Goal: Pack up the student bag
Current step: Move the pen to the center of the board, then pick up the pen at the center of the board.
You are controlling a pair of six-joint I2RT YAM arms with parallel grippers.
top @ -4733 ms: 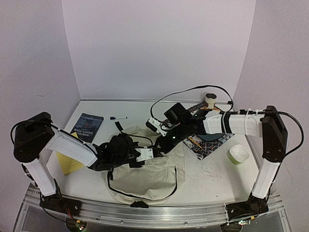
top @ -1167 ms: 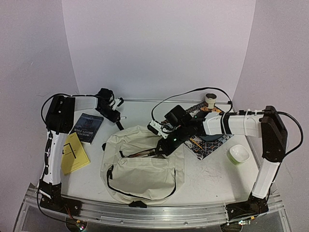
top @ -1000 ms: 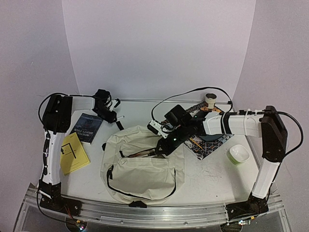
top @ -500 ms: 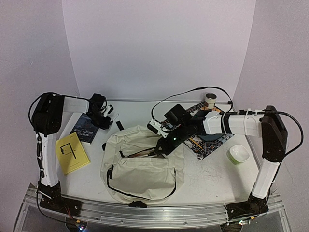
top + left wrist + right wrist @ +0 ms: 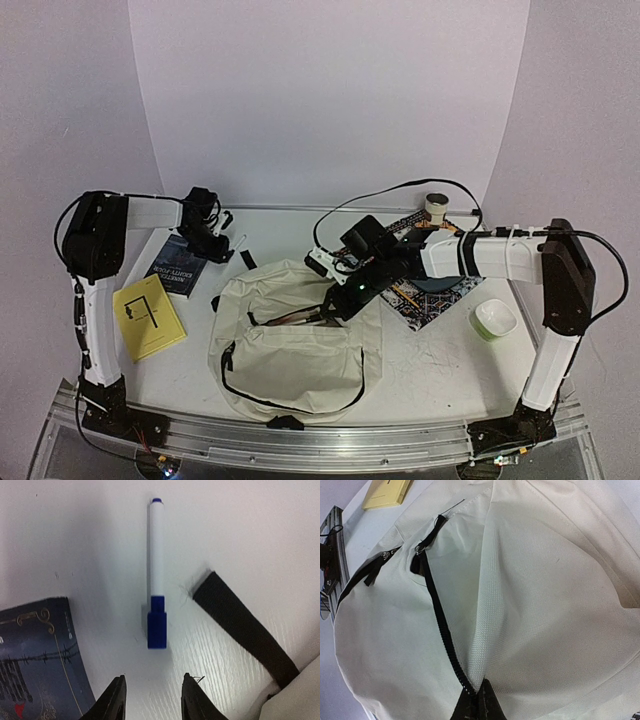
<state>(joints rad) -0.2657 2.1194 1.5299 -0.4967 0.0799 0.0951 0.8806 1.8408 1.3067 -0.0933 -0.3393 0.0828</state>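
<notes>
**Marker next in line for the bag**

At the left of the tabletop (image 5: 440, 370) lie a yellow booklet (image 5: 148, 315) and a dark blue book (image 5: 35, 660). Just right of the book, the left gripper (image 5: 152, 702) hovers over a white marker (image 5: 156, 570), fingers apart and empty. A black strap end (image 5: 240, 625) lies beside it. The student bag (image 5: 290, 350) sprawls at centre, main zip parted. The right gripper (image 5: 475, 705) is clamped on the bag's fabric by the zip, holding the mouth up. The step looks like fetching the marker: the left gripper must descend, straddle the barrel and close.
</notes>
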